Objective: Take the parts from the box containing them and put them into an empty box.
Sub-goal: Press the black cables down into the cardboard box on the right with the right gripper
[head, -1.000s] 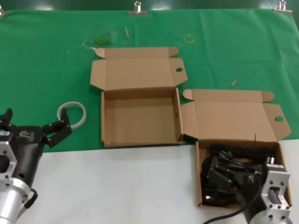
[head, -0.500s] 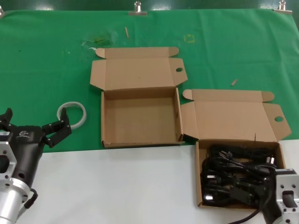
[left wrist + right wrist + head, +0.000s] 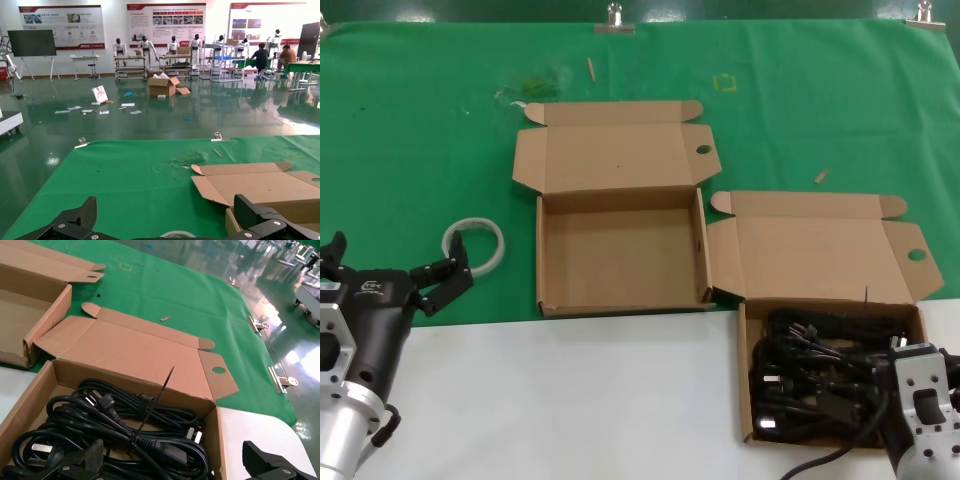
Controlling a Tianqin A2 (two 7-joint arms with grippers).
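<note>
here right gripper (image 3: 172,462) – jaws apart, tips cut off – over cords (image 3: 820,365); left gripper (image 3: 395,275) parked, spread.

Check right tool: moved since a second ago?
Yes. The right tool first slid toward the near-right corner of the box of cords, almost out of the head view, then came back in part; its wrist sits at that corner.

boxes (image 3: 620,250): matt brown cardboard | cords (image 3: 820,375): glossy black plastic | desk (image 3: 570,390): smooth white, green cloth (image 3: 410,130) cover
</note>
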